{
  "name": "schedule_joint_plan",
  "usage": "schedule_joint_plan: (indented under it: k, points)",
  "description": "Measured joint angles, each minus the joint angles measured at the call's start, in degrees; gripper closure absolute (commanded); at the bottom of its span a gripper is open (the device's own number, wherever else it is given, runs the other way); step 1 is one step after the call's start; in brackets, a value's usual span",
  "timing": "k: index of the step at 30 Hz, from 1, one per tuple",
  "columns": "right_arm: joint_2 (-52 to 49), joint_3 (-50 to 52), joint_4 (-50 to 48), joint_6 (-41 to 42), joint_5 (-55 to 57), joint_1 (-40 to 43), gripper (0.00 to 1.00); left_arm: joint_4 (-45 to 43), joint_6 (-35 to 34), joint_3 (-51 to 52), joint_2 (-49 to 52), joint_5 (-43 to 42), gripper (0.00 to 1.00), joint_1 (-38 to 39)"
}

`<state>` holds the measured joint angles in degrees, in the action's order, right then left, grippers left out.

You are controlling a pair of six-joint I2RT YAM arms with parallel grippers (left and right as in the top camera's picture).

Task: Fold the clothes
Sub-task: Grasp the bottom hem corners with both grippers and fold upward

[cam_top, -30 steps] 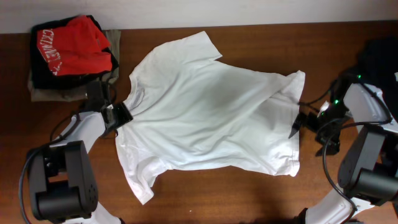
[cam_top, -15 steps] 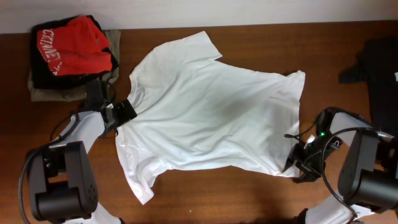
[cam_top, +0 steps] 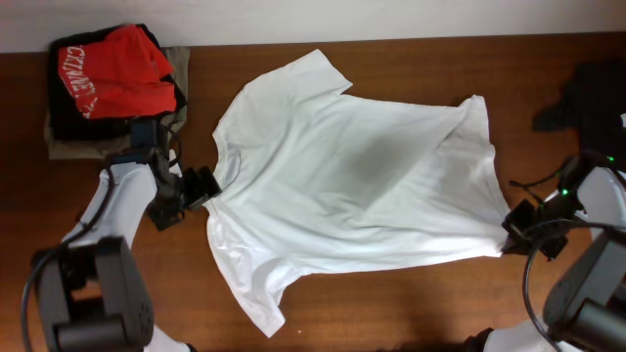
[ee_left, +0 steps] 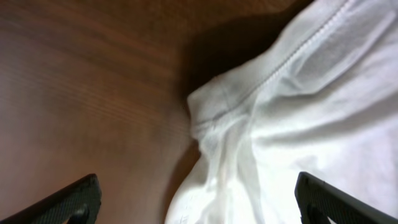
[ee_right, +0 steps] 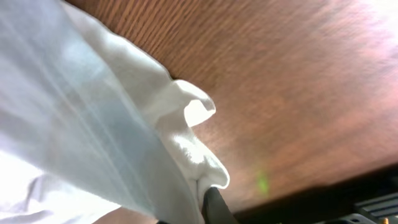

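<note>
A white shirt (cam_top: 352, 186) lies spread on the brown tabletop (cam_top: 391, 303), collar toward the left arm and hem toward the right arm, one sleeve pointing at the far edge and the other at the near edge. It is not flat: soft ridges run across the chest, and the hem corner is drawn out to a point. The right gripper (cam_top: 514, 227) sits at that corner. In the wrist view its one visible finger (ee_right: 212, 204) has cloth bunched right against it, so I take it to be pinching the shirt. The left gripper (cam_top: 201, 186) is at the shirt's collar side, just below the neck opening. Its fingers (ee_left: 74, 196) stand wide apart with the seamed edge lying loose between them, gripping nothing. Beyond the collar end sits a pile (cam_top: 108, 83) of folded clothes, red on top, and past the hem end lies a dark garment (cam_top: 592, 93). The shirt looks light, thin and limp. It should sag and crease wherever it is unsupported and slide easily over the wood, so one tug would drag the whole piece. The firmest places to grip are probably the stitched parts, namely the hem corners, the shoulder seams and the collar band. Plain fabric would likely stretch and slip out of a grip.
</note>
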<state>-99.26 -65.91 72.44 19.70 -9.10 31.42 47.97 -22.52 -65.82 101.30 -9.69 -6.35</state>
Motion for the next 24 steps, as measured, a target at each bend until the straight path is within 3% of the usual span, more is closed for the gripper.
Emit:
schedule_joint_plan:
  k: [6, 10, 13, 21, 24]
  points:
    - [1.8, -0.2, -1.4, 1.3, 0.7, 1.6, 0.96, 16.2, -0.9, -0.7, -12.3, -0.2, 0.01, 2.1]
    - [1.8, -0.2, -2.2, 1.4, 0.5, 1.6, 0.96, 25.0, -1.3, -0.7, -12.3, -1.4, 0.01, 10.5]
    - [1.8, -0.2, -2.3, 1.4, 0.5, 1.6, 0.96, 30.3, -5.5, 0.7, -12.3, -1.3, 0.01, 17.2]
    - [1.8, -0.3, -2.8, 1.3, 0.5, 1.6, 0.96, 13.2, -15.6, 20.4, -12.4, -2.2, 0.01, 24.8]
    - [1.8, -0.3, -2.8, 1.3, 0.5, 1.6, 0.96, 8.8, -16.6, 25.3, -12.4, -3.2, 0.11, 24.8]
